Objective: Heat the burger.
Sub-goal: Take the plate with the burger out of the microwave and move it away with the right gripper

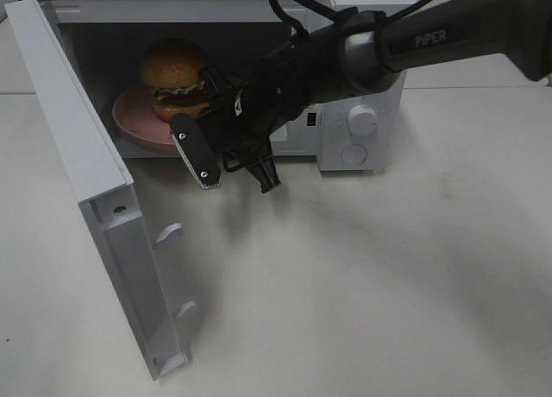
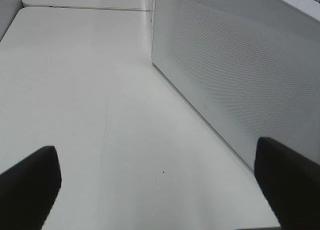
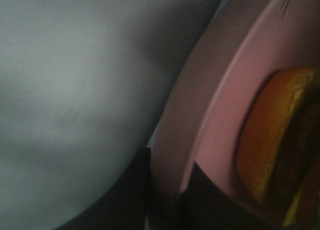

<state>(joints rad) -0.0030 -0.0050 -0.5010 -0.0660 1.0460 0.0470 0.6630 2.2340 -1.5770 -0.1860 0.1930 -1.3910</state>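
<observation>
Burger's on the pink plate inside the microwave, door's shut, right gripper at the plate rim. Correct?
Not quite: the door is wide open, as the exterior high view shows. The burger does sit on the plate inside the microwave, right gripper on the rim.

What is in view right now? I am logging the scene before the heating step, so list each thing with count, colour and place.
microwave: one, white, back of the table, door swung open to the left.
burger: one, golden-brown bun with green lettuce, on the plate inside the microwave.
plate: one, pink, inside the microwave cavity.
table: one, white, under everything.
right gripper: one, black, at the microwave opening, closed on the plate's rim.
left gripper: one, black, open, over bare table beside the microwave's open door.
</observation>
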